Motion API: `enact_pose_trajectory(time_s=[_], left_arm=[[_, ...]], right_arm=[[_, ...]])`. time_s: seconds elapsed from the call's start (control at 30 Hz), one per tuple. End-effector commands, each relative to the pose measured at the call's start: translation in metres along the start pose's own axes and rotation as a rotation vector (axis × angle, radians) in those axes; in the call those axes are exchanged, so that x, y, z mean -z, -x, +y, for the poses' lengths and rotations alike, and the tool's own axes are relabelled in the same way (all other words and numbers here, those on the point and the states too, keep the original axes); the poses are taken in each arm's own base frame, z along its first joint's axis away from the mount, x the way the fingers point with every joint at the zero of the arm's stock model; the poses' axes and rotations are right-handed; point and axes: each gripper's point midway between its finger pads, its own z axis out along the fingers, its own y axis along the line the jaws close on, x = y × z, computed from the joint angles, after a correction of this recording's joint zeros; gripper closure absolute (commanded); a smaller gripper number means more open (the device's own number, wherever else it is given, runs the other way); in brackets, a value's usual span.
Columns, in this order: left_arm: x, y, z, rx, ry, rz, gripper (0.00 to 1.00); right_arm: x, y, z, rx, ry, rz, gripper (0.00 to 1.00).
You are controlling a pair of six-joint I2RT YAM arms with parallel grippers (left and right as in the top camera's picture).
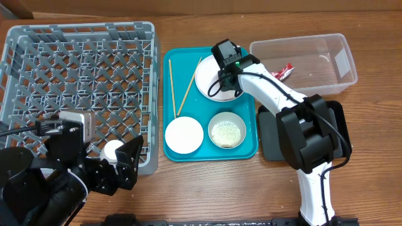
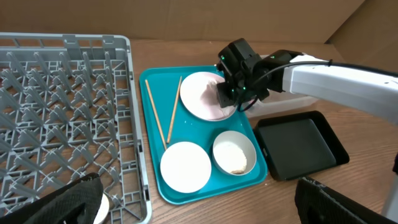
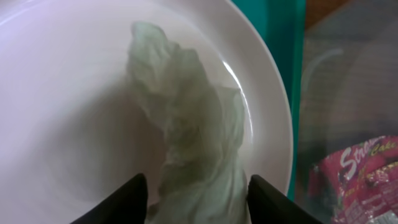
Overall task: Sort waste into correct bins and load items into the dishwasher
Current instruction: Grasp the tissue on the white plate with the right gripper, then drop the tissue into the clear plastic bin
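Note:
My right gripper [image 1: 225,80] is closing low over the far white plate [image 1: 206,80] on the teal tray. Its fingers [image 3: 196,186] straddle a crumpled pale tissue [image 3: 186,118] lying on that plate [image 3: 62,93]. The red-and-white wrapper [image 1: 282,73] lies in the clear tub [image 1: 326,45] and shows through its wall in the right wrist view [image 3: 357,177]. A second white plate [image 1: 184,135] and a small bowl of white grains [image 1: 227,130] sit at the tray's front. Two chopsticks [image 1: 170,88] lie on its left. My left gripper [image 1: 122,164] is open and empty at the grey dish rack's [image 1: 75,69] front right corner.
The black tray [image 1: 269,135] lies right of the teal tray [image 1: 251,150], partly under my right arm. A small white round object [image 1: 114,149] sits in the rack's front corner beside my left fingers. A cardboard wall runs along the table's back edge.

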Motion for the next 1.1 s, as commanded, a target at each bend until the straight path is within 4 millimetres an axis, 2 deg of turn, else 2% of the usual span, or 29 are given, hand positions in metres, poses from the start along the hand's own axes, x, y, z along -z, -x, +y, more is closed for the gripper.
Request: enact_pose_trajectory(time_s=[0.0, 0.07, 0.13, 0.2, 0.33, 0.43, 0.53, 0.6, 0.67, 0.83, 0.87, 0.9, 0.93, 1.0, 1.07], left_arm=[[0.002, 0.002, -0.004, -0.024, -0.016, -0.005, 0.00], [0.002, 0.002, -0.004, -0.025, -0.016, -0.005, 0.00], [0.002, 0.002, -0.004, -0.025, -0.016, -0.005, 0.00], [0.002, 0.002, -0.004, -0.025, -0.016, -0.005, 0.00], [0.002, 0.002, -0.004, -0.024, -0.016, -0.005, 0.00], [0.002, 0.002, -0.004, -0.025, -0.016, -0.005, 0.00], [0.002, 0.002, -0.004, -0.025, -0.016, -0.005, 0.00], [0.002, 0.002, -0.004, -0.025, -0.016, -0.005, 0.00], [0.002, 0.002, -0.004, -0.025, -0.017, -0.005, 0.00], [0.002, 0.002, -0.004, -0.024, -0.016, -0.005, 0.00], [0.002, 0.002, -0.004, -0.024, -0.016, -0.005, 0.00], [0.002, 0.002, -0.004, -0.025, -0.017, -0.006, 0.00], [0.002, 0.002, -0.004, -0.024, -0.016, -0.005, 0.00], [0.002, 0.002, -0.004, -0.024, -0.016, -0.005, 0.00], [0.002, 0.002, -0.004, -0.025, -0.016, -0.005, 0.00]], right_arm=[[0.005, -0.001, 0.009, 0.009, 0.039, 0.008, 0.76], [0.010, -0.003, 0.014, 0.022, 0.042, 0.012, 0.89], [0.019, -0.001, 0.017, 0.030, 0.047, 0.007, 0.95], [0.042, 0.006, 0.019, 0.007, 0.060, -0.011, 0.96], [0.086, 0.022, 0.009, -0.014, 0.078, -0.063, 0.96], [0.123, 0.038, -0.013, -0.060, 0.091, -0.132, 0.96], [0.142, 0.046, -0.044, -0.117, 0.078, -0.162, 0.96], [0.140, 0.045, -0.069, -0.161, 0.052, -0.142, 0.96], [0.129, 0.040, -0.085, -0.188, 0.028, -0.108, 0.95], [0.080, 0.018, -0.112, -0.247, 0.019, 0.006, 0.91], [0.075, 0.014, -0.113, -0.253, 0.028, 0.027, 0.88], [0.070, 0.008, -0.112, -0.259, 0.053, 0.063, 0.73], [0.070, 0.005, -0.110, -0.262, 0.076, 0.081, 0.62], [0.077, 0.004, -0.104, -0.251, 0.125, 0.088, 0.57], [0.095, 0.010, -0.101, -0.251, 0.152, 0.053, 0.54]])
